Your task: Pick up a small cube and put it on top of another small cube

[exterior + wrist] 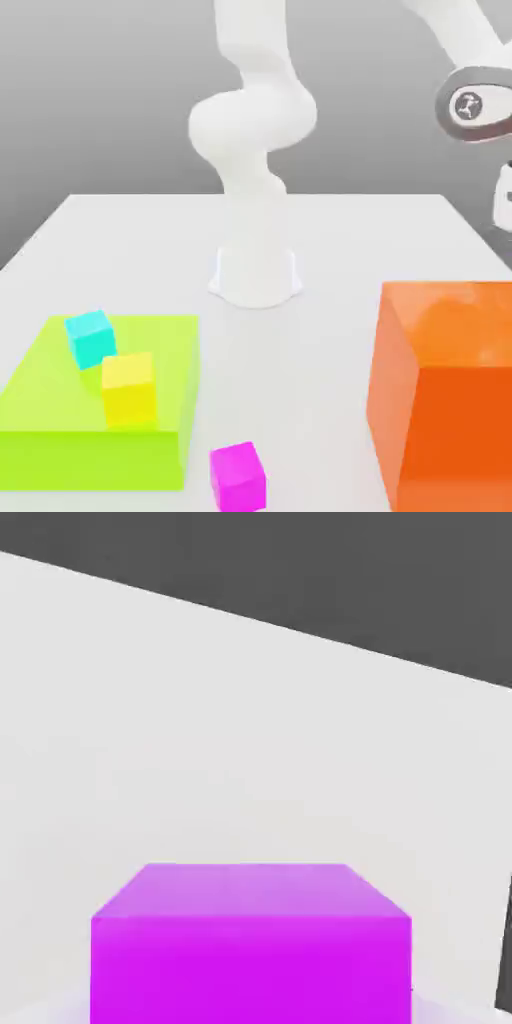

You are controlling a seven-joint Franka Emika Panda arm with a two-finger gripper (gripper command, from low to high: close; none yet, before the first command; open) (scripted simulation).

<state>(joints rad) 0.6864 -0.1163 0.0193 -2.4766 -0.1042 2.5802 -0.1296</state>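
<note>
While the magenta cube sits on the white table nearest the exterior camera, just beside the lime green platform, a purple cube fills the hand view's foreground, its lower part cut off. Whether the fingers pinch it I cannot tell. On the platform a yellow cube touches a cyan cube. An orange block is cropped at the exterior view's right. Behind stands the arm's base. No writing is readable.

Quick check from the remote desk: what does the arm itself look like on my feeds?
The arm is glossy white, built from rounded tubular links rising from a cylindrical white base. Near the exterior view's right edge, one joint has a grey ring with a small dark marking. No cables visible.
</note>
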